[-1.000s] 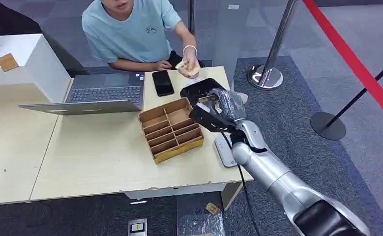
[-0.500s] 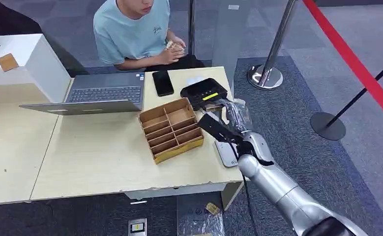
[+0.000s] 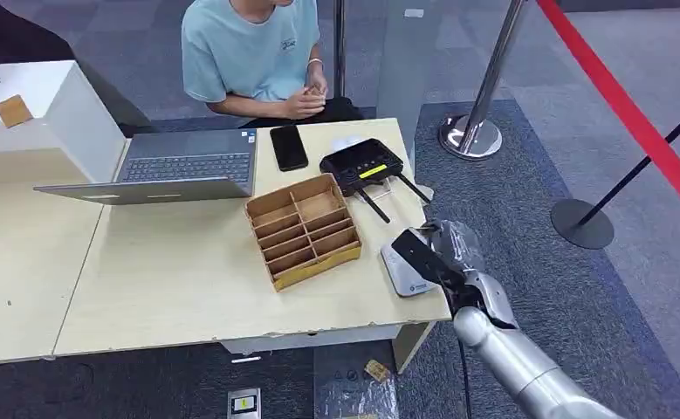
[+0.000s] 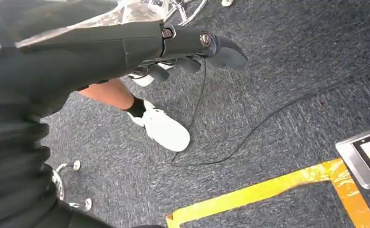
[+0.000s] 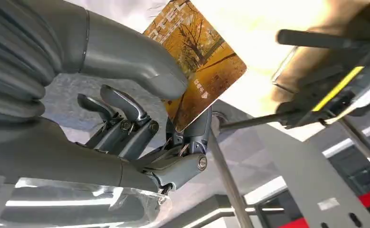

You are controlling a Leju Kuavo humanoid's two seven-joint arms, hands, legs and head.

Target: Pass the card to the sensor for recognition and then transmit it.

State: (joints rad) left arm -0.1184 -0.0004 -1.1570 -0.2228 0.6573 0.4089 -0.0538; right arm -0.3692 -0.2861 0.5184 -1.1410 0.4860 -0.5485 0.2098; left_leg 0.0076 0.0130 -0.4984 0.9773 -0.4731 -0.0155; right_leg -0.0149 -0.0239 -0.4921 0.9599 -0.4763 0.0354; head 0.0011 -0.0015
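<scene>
My right hand (image 3: 436, 251) hovers over the table's near right corner, above a flat white pad (image 3: 403, 269). In the right wrist view its thumb (image 5: 126, 52) and a finger pinch an orange card with a tree picture (image 5: 199, 61). The black device with antennas and a lit yellow strip (image 3: 362, 163) stands farther back on the table and appears beyond the card (image 5: 335, 80). My left hand (image 4: 192, 40) hangs over the carpet, fingers extended and holding nothing.
A person (image 3: 253, 48) sits across the table, hands together at the far edge. A divided wooden box (image 3: 304, 230), a laptop (image 3: 175, 166) and a phone (image 3: 289, 147) lie on the table. Stanchions (image 3: 474, 135) stand on the right.
My right hand drew back with the card from above the black device to the near right corner over the white pad. The person pulled their hands back toward their body.
</scene>
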